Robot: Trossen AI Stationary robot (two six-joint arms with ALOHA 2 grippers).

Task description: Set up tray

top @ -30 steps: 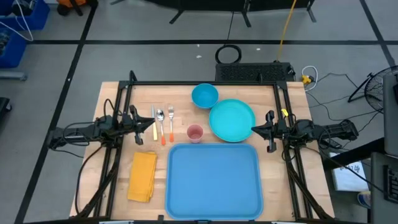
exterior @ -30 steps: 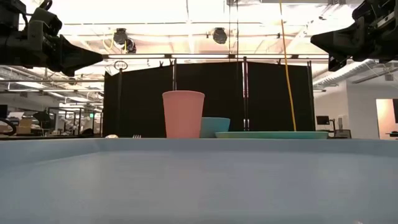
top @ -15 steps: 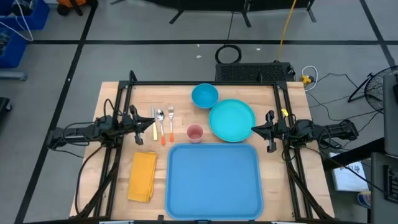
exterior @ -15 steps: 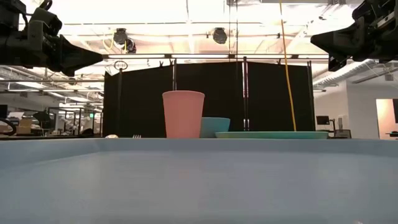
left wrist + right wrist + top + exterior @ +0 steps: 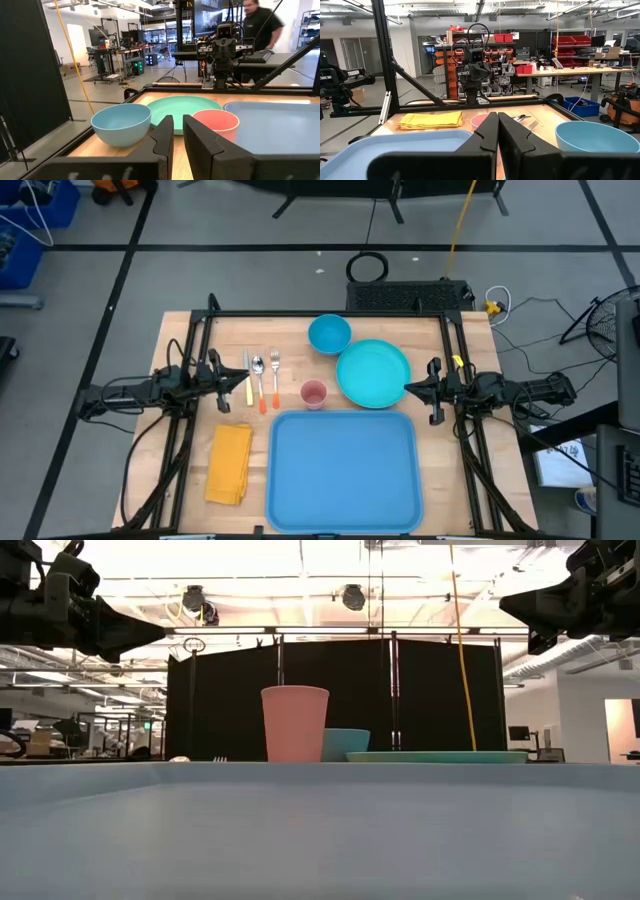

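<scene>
One tray [image 5: 343, 470] — long axis left-to-right, lying flat.

We see a large flat blue plastic tray [image 5: 343, 468] with rounded corners and a low raised rim. It lies flat and bare on the wooden worktop [image 5: 190, 345], at its near edge, long sides running left to right.

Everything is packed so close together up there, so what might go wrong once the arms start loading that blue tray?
The pink cup stands upright close beside the teal plate and the cutlery, so a reaching gripper might tip it. The tray is bare and could slide if nudged. The flat yellow napkin may be hard to pinch.
</scene>
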